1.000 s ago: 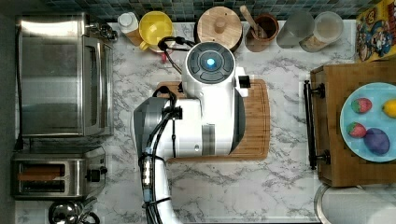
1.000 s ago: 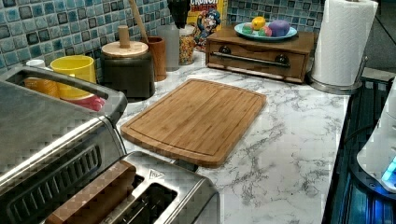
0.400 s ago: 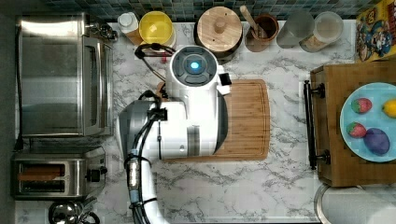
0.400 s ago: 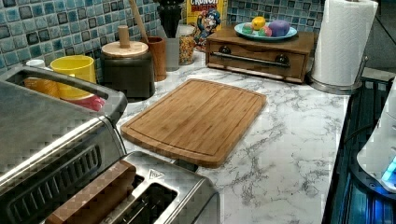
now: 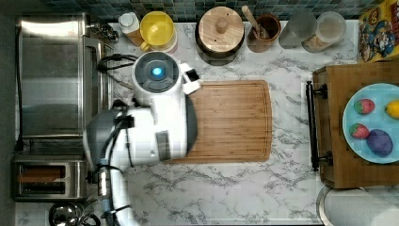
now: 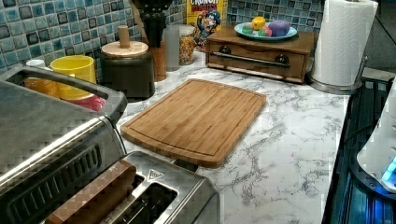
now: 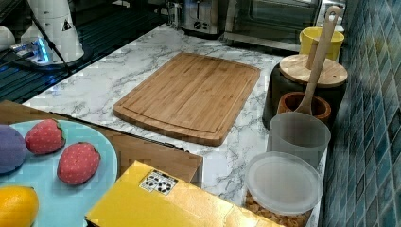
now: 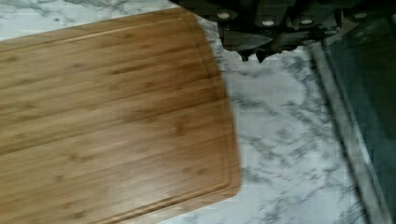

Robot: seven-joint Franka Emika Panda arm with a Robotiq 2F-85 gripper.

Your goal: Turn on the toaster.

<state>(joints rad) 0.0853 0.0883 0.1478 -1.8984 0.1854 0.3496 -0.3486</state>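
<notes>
The toaster (image 5: 47,179) is a small steel box with two long slots at the bottom left corner of the top view. A brown slice (image 5: 40,178) stands in one slot. It also sits at the bottom of the left view as the toaster (image 6: 159,193) and far off at the top of the right view as the toaster (image 7: 203,16). My white arm (image 5: 157,113) hangs over the left end of the cutting board (image 5: 230,122), above and to the right of the toaster in the top view. In the wrist view my dark gripper (image 8: 256,52) hovers over bare marble beside the cutting board (image 8: 112,121).
A large steel toaster oven (image 5: 56,75) stands right behind the toaster. A yellow cup (image 5: 157,26), a lidded pot (image 5: 221,28) and jars line the tiled wall. A wooden box (image 5: 339,155) carries a plate of fruit. A paper towel roll (image 6: 343,42) stands at the counter's end.
My arm has moved steadily to the top view's left, off the middle of the cutting board toward the toaster oven. Nothing on the counter has shifted.
</notes>
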